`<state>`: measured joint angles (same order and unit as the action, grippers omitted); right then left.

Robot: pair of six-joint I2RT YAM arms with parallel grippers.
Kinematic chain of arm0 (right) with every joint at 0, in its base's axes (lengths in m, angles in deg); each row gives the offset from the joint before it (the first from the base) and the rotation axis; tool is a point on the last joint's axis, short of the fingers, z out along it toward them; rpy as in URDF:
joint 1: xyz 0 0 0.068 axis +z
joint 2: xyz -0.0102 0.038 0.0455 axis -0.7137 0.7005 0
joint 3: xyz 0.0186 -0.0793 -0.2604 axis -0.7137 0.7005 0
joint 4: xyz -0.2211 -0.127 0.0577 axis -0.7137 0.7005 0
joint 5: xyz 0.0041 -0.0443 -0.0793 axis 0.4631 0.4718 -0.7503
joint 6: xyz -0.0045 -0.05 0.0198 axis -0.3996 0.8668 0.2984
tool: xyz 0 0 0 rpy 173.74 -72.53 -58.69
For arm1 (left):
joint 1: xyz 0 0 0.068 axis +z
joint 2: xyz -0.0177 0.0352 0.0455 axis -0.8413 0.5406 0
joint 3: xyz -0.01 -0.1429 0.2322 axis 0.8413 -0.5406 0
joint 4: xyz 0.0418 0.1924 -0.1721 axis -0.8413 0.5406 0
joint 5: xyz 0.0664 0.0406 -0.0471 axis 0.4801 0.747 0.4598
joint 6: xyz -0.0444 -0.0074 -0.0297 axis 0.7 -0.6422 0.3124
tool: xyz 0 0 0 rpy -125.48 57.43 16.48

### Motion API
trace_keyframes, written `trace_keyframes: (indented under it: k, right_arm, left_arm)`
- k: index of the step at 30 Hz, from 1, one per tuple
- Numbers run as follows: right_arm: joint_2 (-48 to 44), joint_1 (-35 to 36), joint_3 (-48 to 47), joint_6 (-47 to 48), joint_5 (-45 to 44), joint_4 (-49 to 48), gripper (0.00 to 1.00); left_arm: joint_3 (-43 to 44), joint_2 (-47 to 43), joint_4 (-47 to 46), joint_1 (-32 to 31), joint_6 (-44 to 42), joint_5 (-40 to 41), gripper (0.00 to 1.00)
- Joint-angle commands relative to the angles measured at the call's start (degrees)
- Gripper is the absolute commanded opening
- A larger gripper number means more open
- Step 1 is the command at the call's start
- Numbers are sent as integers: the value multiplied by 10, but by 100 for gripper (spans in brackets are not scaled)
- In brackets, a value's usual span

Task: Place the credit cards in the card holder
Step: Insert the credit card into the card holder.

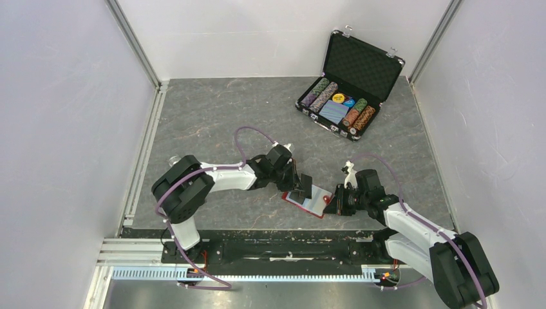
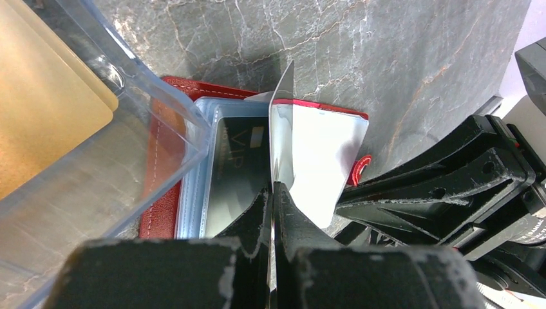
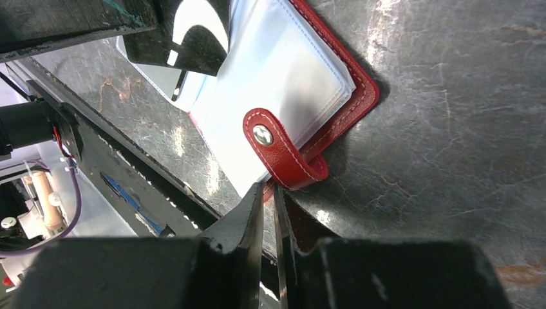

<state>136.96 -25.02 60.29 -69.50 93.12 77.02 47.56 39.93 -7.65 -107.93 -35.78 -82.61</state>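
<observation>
L jaws pinching card point(image 2: 285, 87), R jaws pinching holder point(image 2: 161, 212), black card point(image 2: 235, 174) sleeved, gold card point(image 2: 45, 96) in tray point(image 2: 161, 109)

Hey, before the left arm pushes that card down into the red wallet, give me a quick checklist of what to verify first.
1. Left gripper shut on the thin black plastic card, held edge-on: ok.
2. Red leather-like folding card holder lying open, pale clear sleeves exposed: ok.
3. Right gripper pinching the holder's edge beside the red snap tab: appears ok.
4. Card's lower edge lined up with a sleeve mouth: cannot tell.
5. Black VIP card seated in its own sleeve, out of the way: ok.
</observation>
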Motion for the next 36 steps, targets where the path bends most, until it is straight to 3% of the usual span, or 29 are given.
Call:
trace_keyframes:
  k: [1,8,22,36]
  right_arm:
    - [13,3,15,19,-38,11,13]
    - [11,3,16,19,-36,11,11]
    - [14,3,15,21,-35,10,11]
    - [15,4,14,20,-34,10,10]
  left_arm:
    - [-39,-5,30,-24,-8,-58,2]
    - [-74,-51,-53,-7,16,-65,2]
    - [-78,4,-144,-7,50,-121,2]
    - [-86,-57,14,-7,17,-74,2]
